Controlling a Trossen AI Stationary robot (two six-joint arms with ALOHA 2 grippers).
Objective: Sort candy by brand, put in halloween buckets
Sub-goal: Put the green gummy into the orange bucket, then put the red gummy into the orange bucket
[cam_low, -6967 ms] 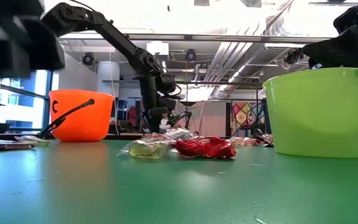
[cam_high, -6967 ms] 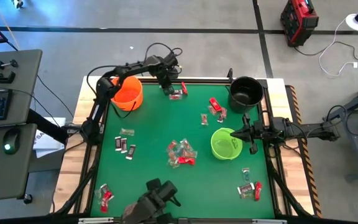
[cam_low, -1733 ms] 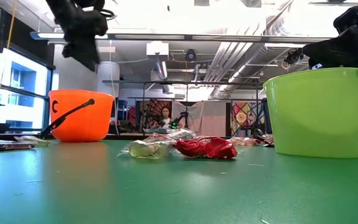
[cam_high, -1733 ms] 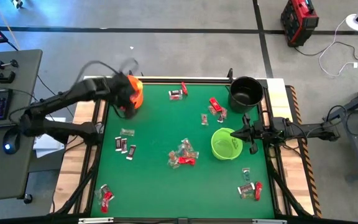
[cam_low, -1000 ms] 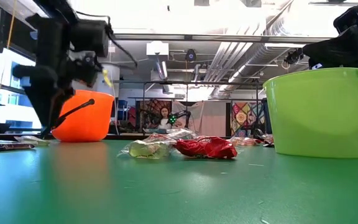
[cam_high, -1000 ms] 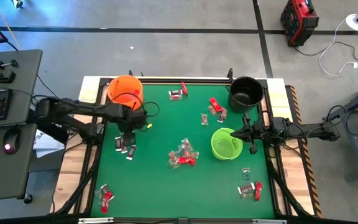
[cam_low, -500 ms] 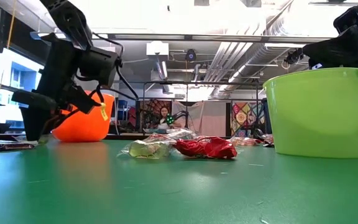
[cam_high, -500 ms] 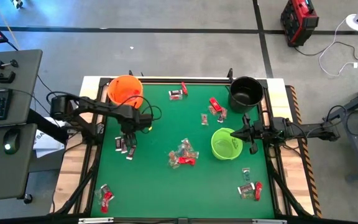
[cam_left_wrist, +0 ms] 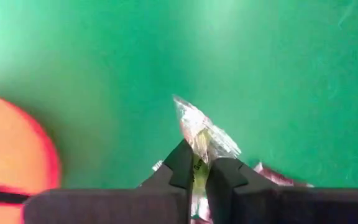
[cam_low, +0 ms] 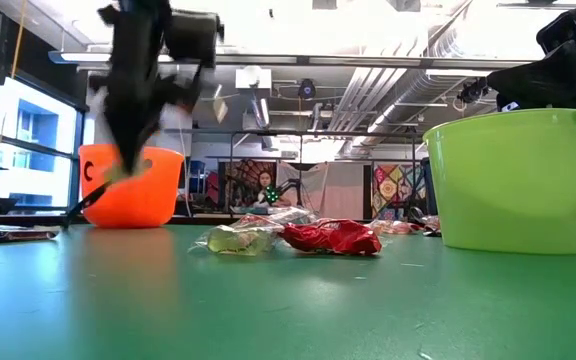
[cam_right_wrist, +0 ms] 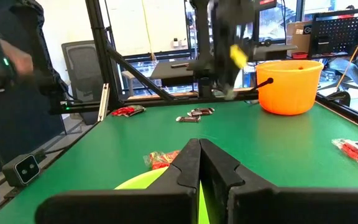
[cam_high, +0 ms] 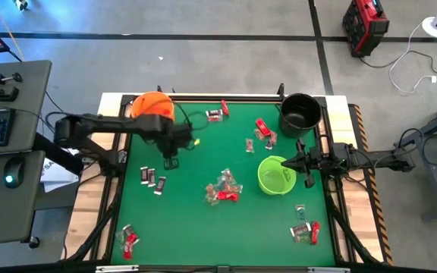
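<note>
**A:** Left gripper (cam_high: 171, 161) hanging left of centre in the overhead shot, just below the round orange plastic bucket (cam_high: 153, 108), fingers (cam_left_wrist: 180, 165) pressed together on a crinkly silvery-clear wrapped candy (cam_left_wrist: 202, 132). Lifting it off the green table mat (cam_high: 203, 227), presumably to carry it to whichever bucket takes that brand.

**B:** Holding it by one end so the rest sticks out past the tips, looks like. Probably easier to drop cleanly that way. Right gripper (cam_high: 307, 180)?

**A:** Parked at the right edge of the frame, fingers (cam_right_wrist: 190, 163) closed with nothing between them, sitting right over the rim of the lime green round bucket (cam_high: 275, 174). Guessing it's waiting there out of the left arm's way.

**B:** And the rest of the sweets?

**A:** Scattered all over still. Mixed pile of red and clear wrappers (cam_high: 223, 186) in the middle, dark ones (cam_high: 153, 180) at centre left, more bits top centre and in both bottom corners. Black round bucket (cam_high: 300, 112) sitting upper right. Plenty left to sort, judging by that.
</note>
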